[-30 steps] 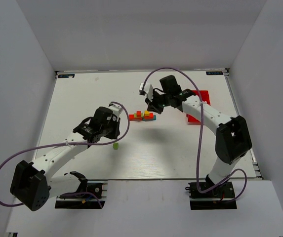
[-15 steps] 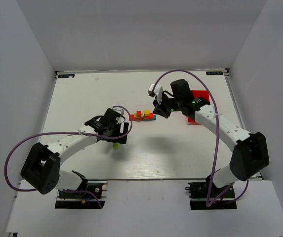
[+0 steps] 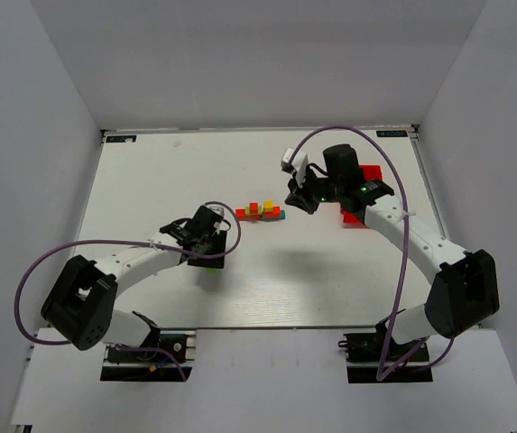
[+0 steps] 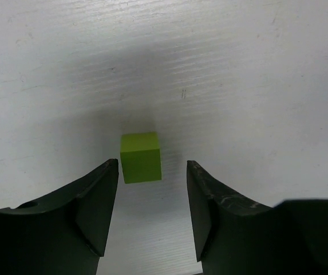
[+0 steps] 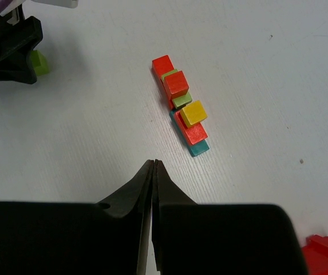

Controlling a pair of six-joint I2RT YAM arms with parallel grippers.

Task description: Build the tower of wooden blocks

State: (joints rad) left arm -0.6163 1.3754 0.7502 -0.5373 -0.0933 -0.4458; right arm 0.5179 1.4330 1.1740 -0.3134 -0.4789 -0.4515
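Comparing with a second ago: the left arm has swung in and dropped over the loose lime-green cube (image 4: 141, 157), which lay clear of it before. The left gripper (image 4: 152, 167) now straddles that cube, jaws released and parted, with a sliver of bare counter (image 4: 255, 69) showing on each side, so no contact yet. The right gripper (image 5: 153, 167) has backed off from the tower (image 5: 181, 106) toward the red tray (image 5: 327, 252); its jaws are clenched together on nothing. The tower has not moved: mid-counter, well apart from the cube. Reading: the right arm looks done with its placement, and the left is set to pick the next piece; the pinch is not yet made. Materials: the cube is painted wood, matte, with crisp edges and flat square faces, and should seat squarely between the flat dark jaw pads. The tower is a low row with teal and red pieces at the base, green pieces between, and a red cube and a yellow cube on top, slightly skewed. The counter is white-painted board with fine grain lines and small scuffs.
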